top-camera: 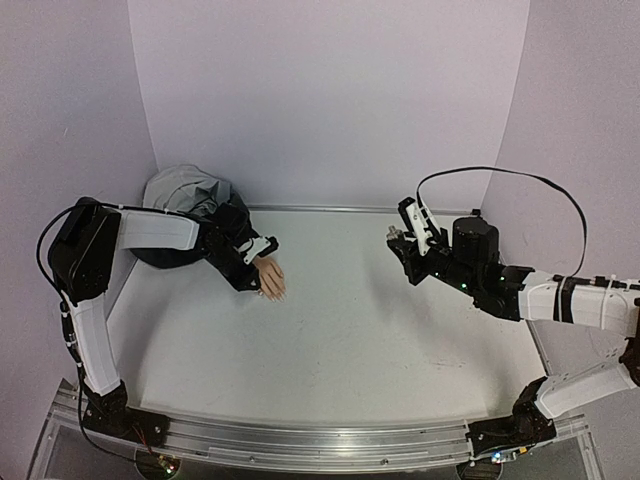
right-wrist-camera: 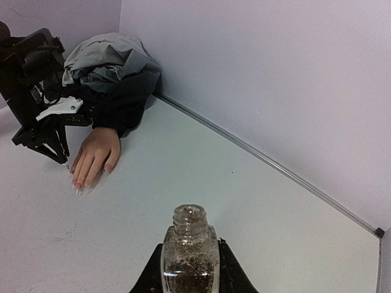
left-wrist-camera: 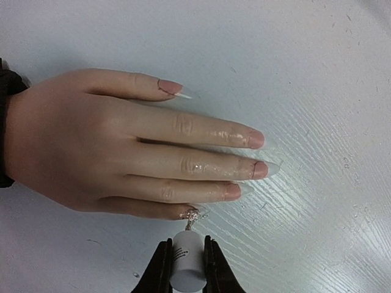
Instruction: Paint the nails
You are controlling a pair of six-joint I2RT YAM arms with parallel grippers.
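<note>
Left wrist view: nails (left-wrist-camera: 259,139) point right along the flat hand (left-wrist-camera: 91,146); left gripper (left-wrist-camera: 187,244) clamps white cap (left-wrist-camera: 186,271), print unreadable. Right wrist view: right gripper (right-wrist-camera: 190,256) clamps bottle (right-wrist-camera: 190,229).

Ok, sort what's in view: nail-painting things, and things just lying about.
For the job: hand, its nails, white brush cap in the left gripper, open glitter bottle in the right gripper.
Lying about: jacket bundled in the corner.

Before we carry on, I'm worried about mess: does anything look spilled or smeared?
Yes. Glossy, glittery smears lie on the skin of the mannequin hand's index finger and middle finger, behind the nails. The open bottle in the right gripper stands upright; no spill shows.
</note>
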